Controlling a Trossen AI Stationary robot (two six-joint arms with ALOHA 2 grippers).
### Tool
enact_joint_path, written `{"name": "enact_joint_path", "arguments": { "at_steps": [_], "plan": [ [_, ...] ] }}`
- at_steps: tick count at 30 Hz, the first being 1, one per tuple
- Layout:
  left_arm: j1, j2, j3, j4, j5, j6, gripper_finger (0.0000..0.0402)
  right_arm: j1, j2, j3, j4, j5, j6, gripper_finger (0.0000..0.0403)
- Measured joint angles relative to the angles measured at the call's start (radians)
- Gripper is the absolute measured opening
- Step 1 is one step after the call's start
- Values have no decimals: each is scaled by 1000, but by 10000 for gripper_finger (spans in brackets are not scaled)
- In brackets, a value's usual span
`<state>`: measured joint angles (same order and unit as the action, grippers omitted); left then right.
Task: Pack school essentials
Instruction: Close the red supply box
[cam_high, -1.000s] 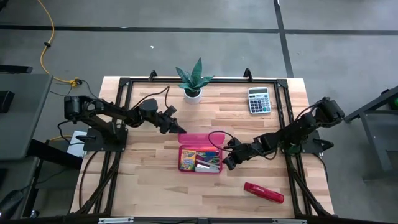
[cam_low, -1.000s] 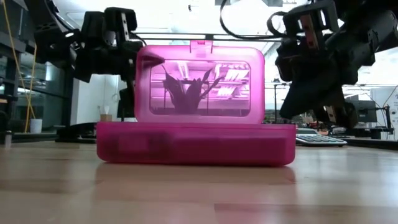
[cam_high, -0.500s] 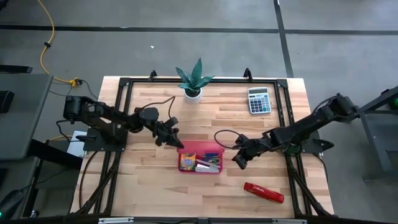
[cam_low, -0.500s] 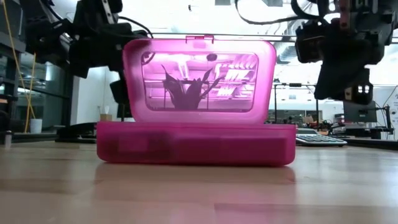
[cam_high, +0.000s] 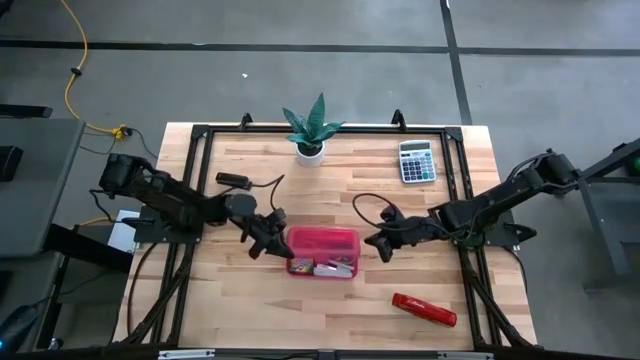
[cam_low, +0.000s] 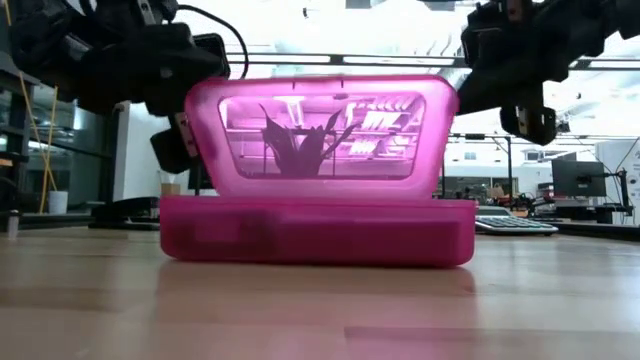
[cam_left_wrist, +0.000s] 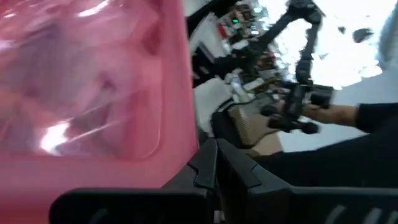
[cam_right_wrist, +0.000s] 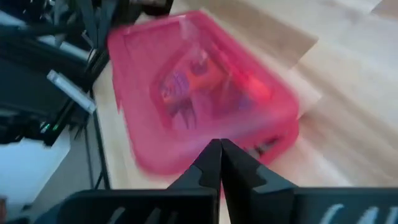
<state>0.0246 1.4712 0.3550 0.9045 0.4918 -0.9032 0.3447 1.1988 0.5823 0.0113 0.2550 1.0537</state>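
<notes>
The pink case (cam_high: 323, 252) sits mid-table, lid tilted half down, bare wood all around. The closed left gripper (cam_high: 268, 238) touches its left edge; the closed right gripper (cam_high: 378, 244) hangs just beside its right. The high and right wrist views show the crayon box (cam_high: 301, 265) inside.

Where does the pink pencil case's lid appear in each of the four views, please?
High view: the lid sits mid-table, half lowered over the case.
Low view: centre, tilted above the base.
Left wrist view: fills the left side.
Right wrist view: centre.
Shared landmark: potted plant, seen through the lid in the low view.
</notes>
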Motion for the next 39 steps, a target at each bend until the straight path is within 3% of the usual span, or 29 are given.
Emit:
{"name": "enact_joint_path", "arguments": {
  "at_steps": [8,16,20,23,30,39],
  "plan": [
    [-33,0,0,-79,-109,29,0,-55,26,0,61,30,-34,0],
    [-32,0,0,-91,-173,44,0,-53,261,5,357,-87,-17,0],
    [-32,1,0,-94,-182,43,0,-48,373,77,371,-159,-32,0],
    [-31,1,0,-99,-191,43,0,-48,444,146,322,-215,-62,0],
    [-26,1,0,-68,-187,32,0,-50,545,302,124,-238,-120,0],
    [27,-101,-1,-40,-179,69,0,-51,564,359,-41,-230,-153,0]
  ]
}}
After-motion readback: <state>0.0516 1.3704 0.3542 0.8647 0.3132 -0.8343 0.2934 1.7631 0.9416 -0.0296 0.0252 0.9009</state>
